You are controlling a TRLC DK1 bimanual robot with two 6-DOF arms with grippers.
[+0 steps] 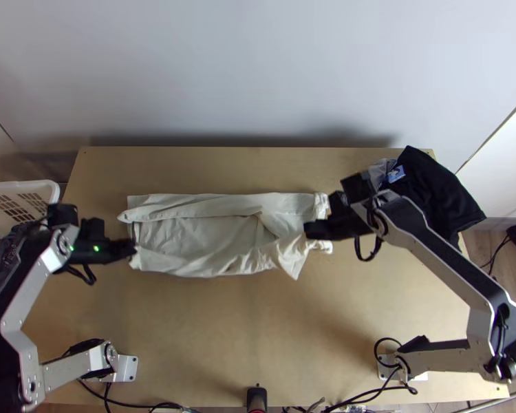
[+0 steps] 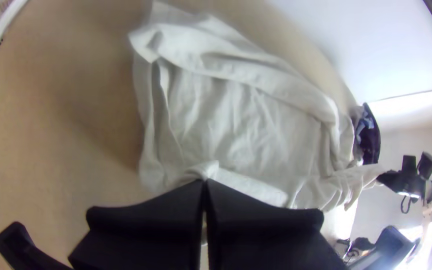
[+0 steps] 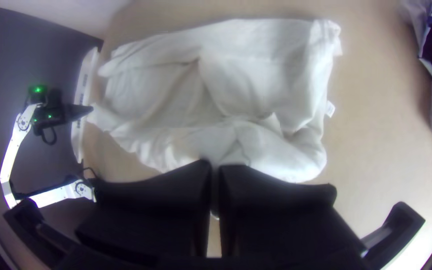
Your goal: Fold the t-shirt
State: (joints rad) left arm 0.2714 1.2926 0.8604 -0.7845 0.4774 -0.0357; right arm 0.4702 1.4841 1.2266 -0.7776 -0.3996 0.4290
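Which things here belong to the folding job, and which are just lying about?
In the job:
White t-shirt, on the table
Left gripper, shut on its near edge
Right gripper, also gripping it

Just lying about:
Dark clothes, far right corner
White basket, left side

R pincer [image 1: 313, 230] clamped on rumpled edge of wht tee [image 3: 261, 55]

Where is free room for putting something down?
On the table, between the t-shirt and the near edge; also a strip toward the wall. Crowded: both shirt ends, with left gripper and right gripper, and the far right, with dark clothes.
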